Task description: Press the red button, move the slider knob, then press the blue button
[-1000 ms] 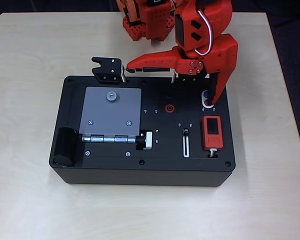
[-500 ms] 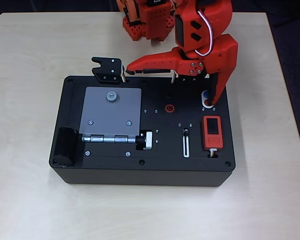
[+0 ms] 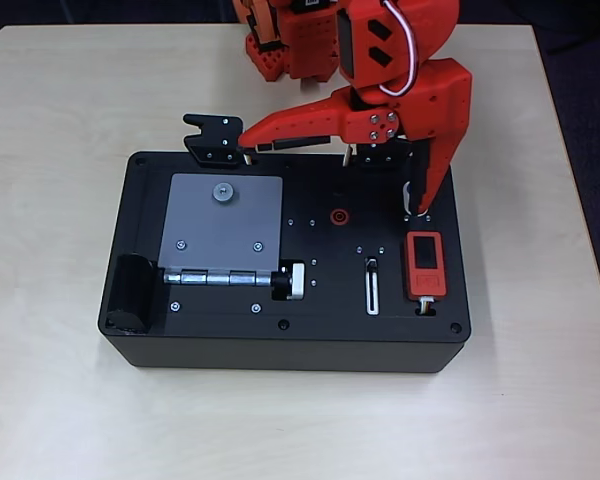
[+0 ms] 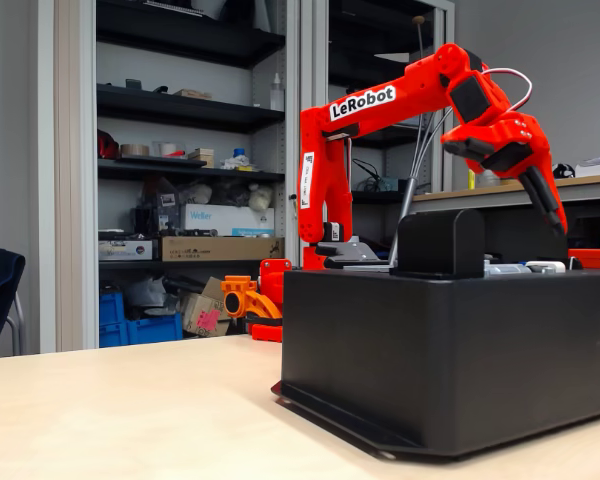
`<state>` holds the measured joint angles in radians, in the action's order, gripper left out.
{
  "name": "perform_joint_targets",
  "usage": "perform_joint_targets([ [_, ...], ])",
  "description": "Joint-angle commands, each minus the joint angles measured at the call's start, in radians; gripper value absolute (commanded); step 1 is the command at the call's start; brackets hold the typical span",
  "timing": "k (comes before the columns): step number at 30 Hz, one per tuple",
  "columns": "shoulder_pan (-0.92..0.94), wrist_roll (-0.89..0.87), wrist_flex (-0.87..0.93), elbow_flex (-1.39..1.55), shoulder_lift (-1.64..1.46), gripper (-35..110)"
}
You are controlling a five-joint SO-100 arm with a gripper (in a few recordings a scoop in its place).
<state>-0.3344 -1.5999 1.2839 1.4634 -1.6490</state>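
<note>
Overhead view: jaws [image 3: 332, 170] wide apart, finger tip hides buttons; red device [image 3: 425, 265] adjacent.

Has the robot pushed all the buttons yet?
Not yet, it seems. One tip of the open gripper points down over the red and blue button spot, hiding both, so a press looks in hand. The slider knob sits at its slot's top end, apparently unmoved. Slider and probably the blue button remain.

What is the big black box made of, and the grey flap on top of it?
The black box looks like matte plastic: smooth, dull, with rounded edges. The grey flap seems to be brushed metal, flat and thin with screws and a shiny hinge, though it could be painted plastic.
</note>
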Motion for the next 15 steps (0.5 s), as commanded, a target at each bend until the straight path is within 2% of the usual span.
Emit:
perform_joint_targets([
  [1,0.012,0.018,0.015,-0.04,-0.035,68],
  [4,0.032,0.055,0.002,-0.048,-0.038,21],
  [6,0.035,0.058,0.003,-0.054,-0.04,4],
  [7,0.035,0.054,0.009,-0.058,-0.037,0],
  [15,0.057,0.06,0.029,-0.087,0.008,0],
])
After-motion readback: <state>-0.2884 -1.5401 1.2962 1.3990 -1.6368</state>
